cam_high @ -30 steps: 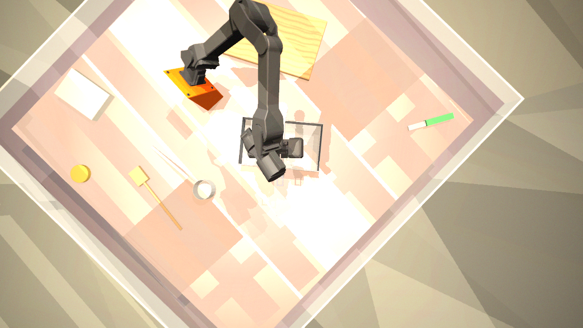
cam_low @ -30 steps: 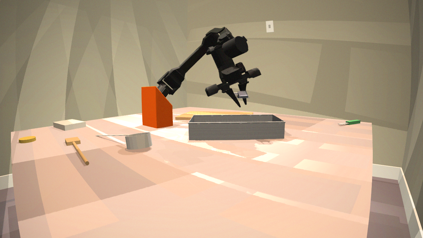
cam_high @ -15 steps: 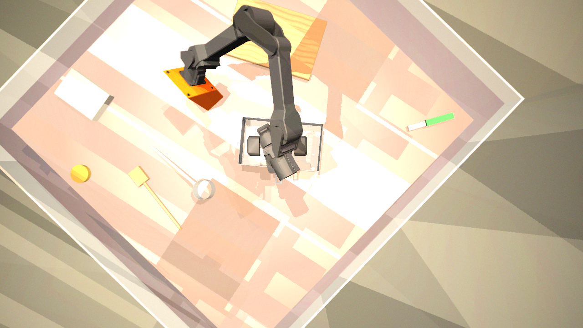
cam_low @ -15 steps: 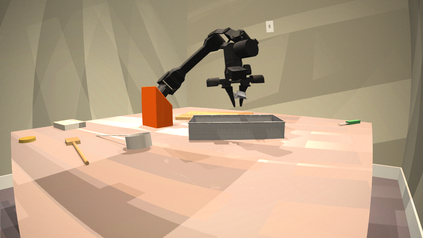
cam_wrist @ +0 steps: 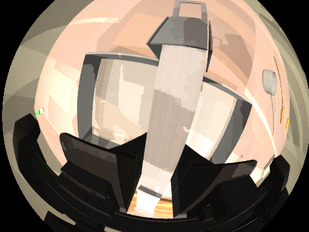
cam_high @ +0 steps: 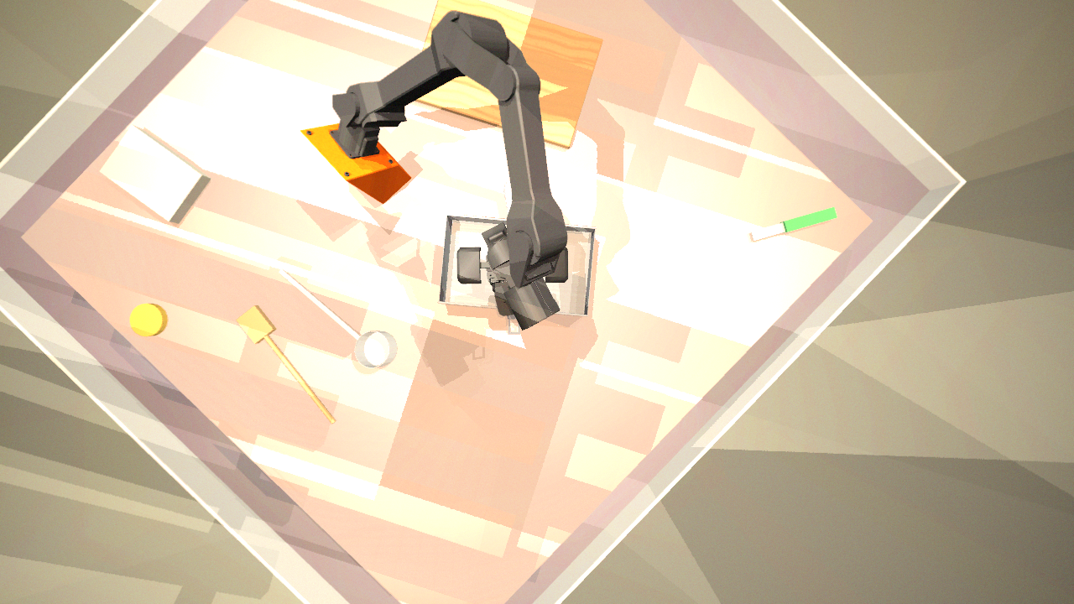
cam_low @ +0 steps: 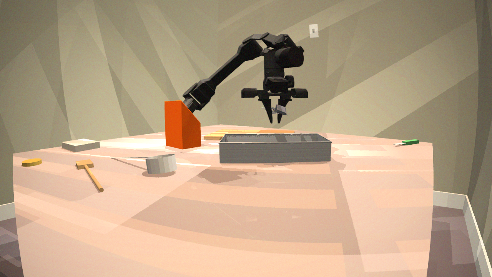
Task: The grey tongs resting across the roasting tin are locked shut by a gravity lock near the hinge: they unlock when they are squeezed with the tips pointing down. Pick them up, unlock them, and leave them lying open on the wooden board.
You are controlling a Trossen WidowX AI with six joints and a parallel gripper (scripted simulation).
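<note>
Tongs clear of the tin, lock yet to be worked

I had the claw (cam_low: 275, 121) (cam_wrist: 161, 138) closed on the grey tongs (cam_low: 280, 109) (cam_wrist: 175, 96), its fingers astride the long arm and the tongs held above the roasting tin (cam_high: 445, 262) (cam_low: 275, 152) (cam_wrist: 86, 96). On the wrist view the boxy hinge end with its wire loop lay past the tin's far rim; the tips I could not make out.

I judged them light, stiff metal, smooth enough to swivel in the pads if swung fast. The grip along the arms seemed right for carrying; the squeeze, I thought, wanted both arms pinched well away from the hinge, tips pointing down. They hung nearer level than that, so a tilt was due.

The tin's upright walls were the edges to mind: a dipped tip could catch one. The saucepan (cam_high: 375, 349) (cam_low: 160, 164) (cam_wrist: 270, 82) stood well apart to one side. The wooden board (cam_high: 574, 82) (cam_low: 249, 131) (cam_wrist: 164, 209) lay beyond the tin, near the arm's orange base (cam_high: 379, 179) (cam_low: 173, 125), leaving me a modest corridor for setting down.
</note>
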